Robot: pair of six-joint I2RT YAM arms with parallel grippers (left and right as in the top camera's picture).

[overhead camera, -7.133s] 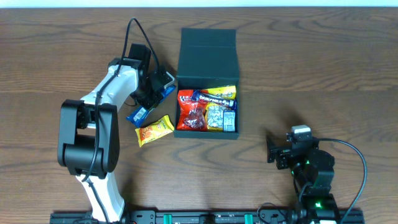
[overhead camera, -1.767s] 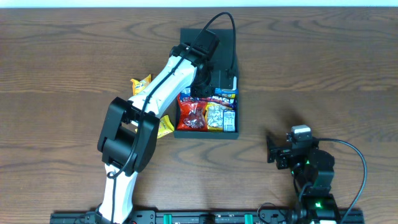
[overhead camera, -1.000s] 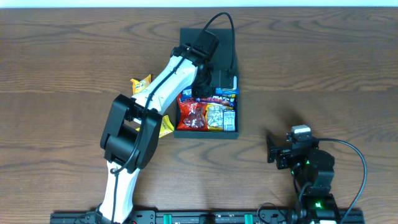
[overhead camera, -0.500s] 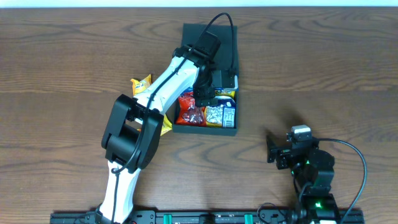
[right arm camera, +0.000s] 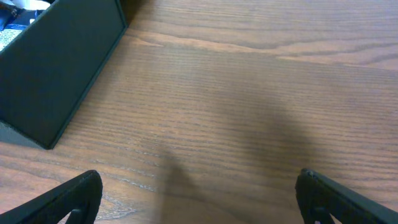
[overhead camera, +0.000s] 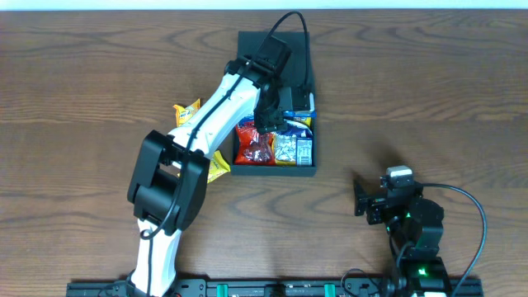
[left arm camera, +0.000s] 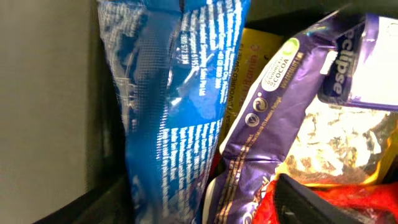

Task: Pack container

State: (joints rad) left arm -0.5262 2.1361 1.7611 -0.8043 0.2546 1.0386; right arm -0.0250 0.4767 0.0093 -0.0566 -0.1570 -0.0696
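Dark wood-grain table (overhead camera: 99, 74) carries the container (overhead camera: 272, 171), a matte, near-black square box set toward the far middle of the surface, its flap lid (overhead camera: 305, 70) lying open on the far side. From overhead, the white left arm (overhead camera: 206, 124) stretches across the box's left edge, and the left gripper (overhead camera: 272, 111) hangs over the far half of the interior. Its jaws are spread and not yet pinching anything; the wrist hides them from above, but the wrist camera catches two dark fingertips (left arm camera: 298, 199) at the bottom edge. That close view shows a blue packet (left arm camera: 168, 106) standing just beside the box's inner wall (left arm camera: 50, 93), with a purple packet (left arm camera: 267, 118) leaning against it and a mustard-yellow wrapper (left arm camera: 255, 50) behind. A red packet (overhead camera: 254, 144) and a silvery packet (overhead camera: 285, 148) fill the near half of the box. Outside it, one yellow packet (overhead camera: 186, 111) lies on the table just left of the arm, and a second yellow packet (overhead camera: 217, 167) peeks from under the arm near the box's near-left corner. Well apart, at the near right, the right gripper (right arm camera: 199, 186) hovers over bare wood with its fingers spread wide and nothing between them.
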